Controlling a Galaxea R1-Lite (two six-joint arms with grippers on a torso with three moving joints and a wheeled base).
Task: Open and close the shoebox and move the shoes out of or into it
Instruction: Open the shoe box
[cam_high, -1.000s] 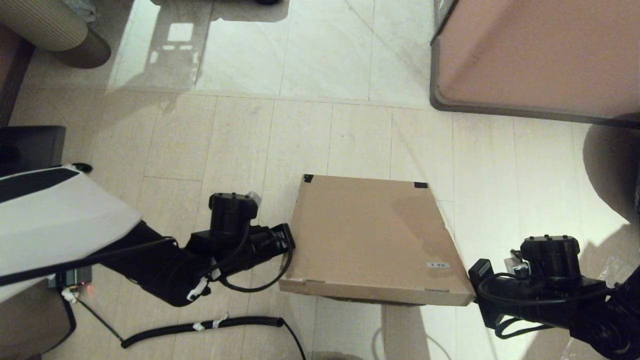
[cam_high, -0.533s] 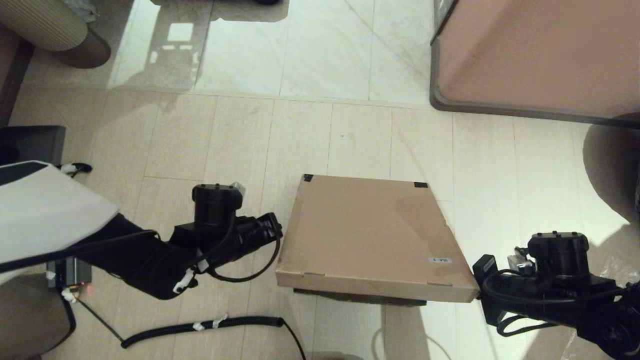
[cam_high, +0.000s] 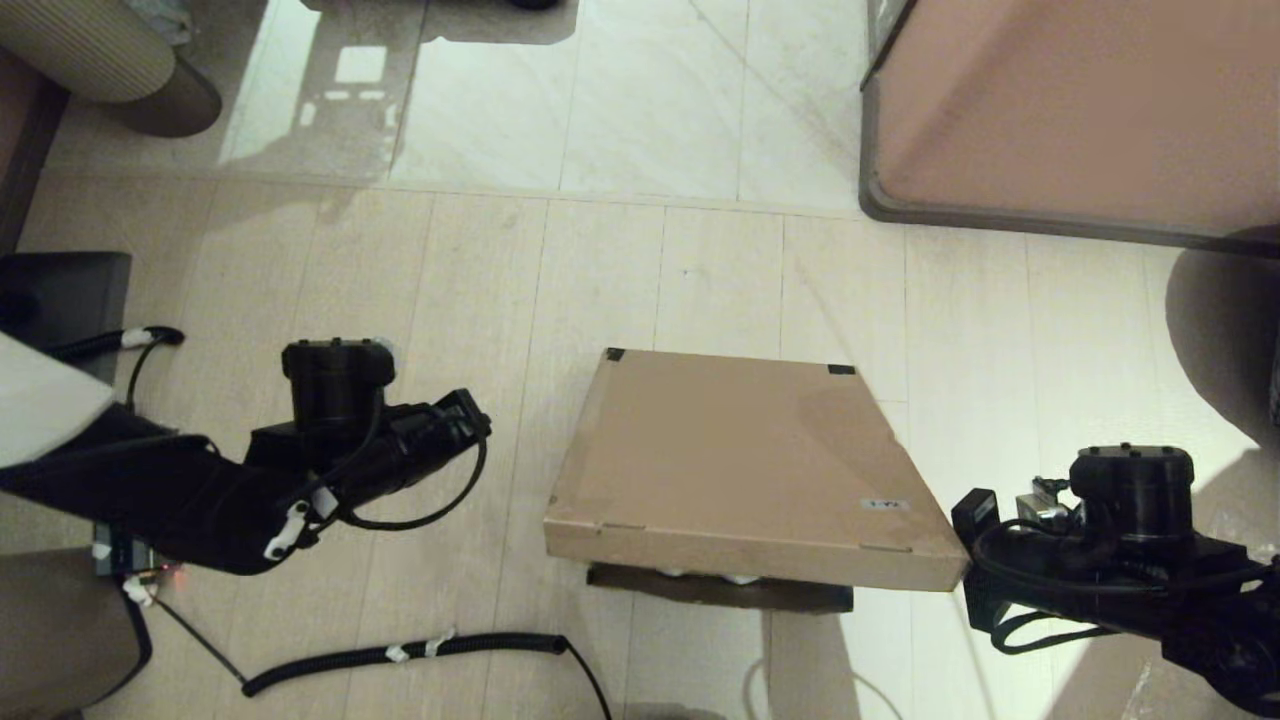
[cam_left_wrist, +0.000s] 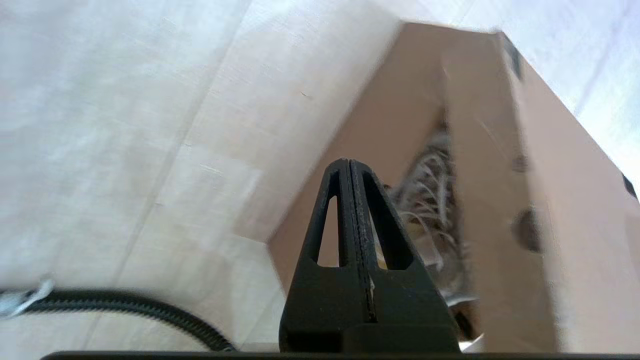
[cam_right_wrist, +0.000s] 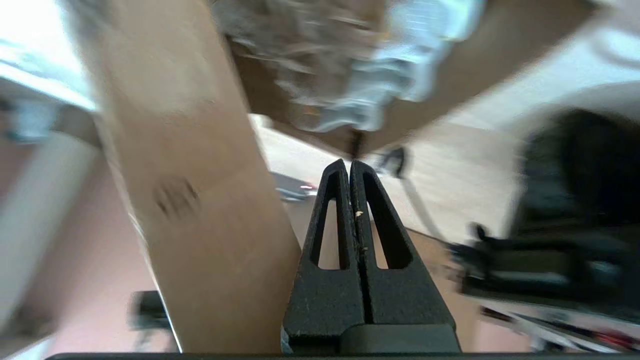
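- Left hand (cam_high: 470, 425): clenched, empty, low over floor, apart from shoebox (cam_high: 740, 465).
- Right hand (cam_high: 968, 515): clenched, empty, at the box's near right corner; lid raised.

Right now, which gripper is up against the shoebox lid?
The right gripper, shut, at the lid's near right corner. The left gripper, also shut, hangs apart from the shoebox's left side.

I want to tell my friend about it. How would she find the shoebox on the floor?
Look at the pale tiled floor, in the middle, between the two black arms. The shoebox is the flat brown cardboard box there, its lid tipped up a little at the near edge. Unlike the big pinkish block behind it, it has dark tape on two far corners and a small white label.
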